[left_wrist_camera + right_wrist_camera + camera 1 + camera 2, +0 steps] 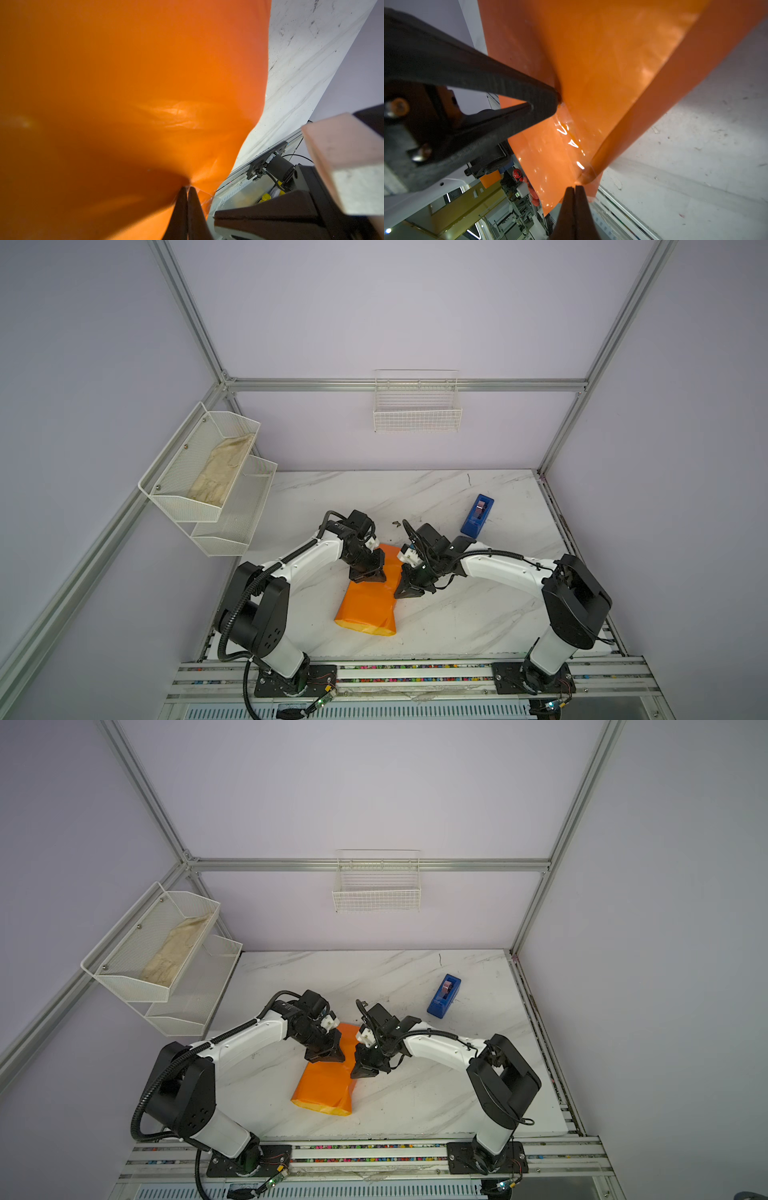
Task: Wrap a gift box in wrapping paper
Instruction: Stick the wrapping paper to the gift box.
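At the middle of the white marble table [457, 614], large glossy orange wrapping paper sheet [368, 605], folded over on itself, near end resting on the surface, far end between both arms. Left tool [187, 188] clenched, pinching the sheet on its left side. Right tool [575, 187] clenched too, gripping a creased edge on the right side. Blue plastic tape dispenser [477, 516] well apart, toward the far right.
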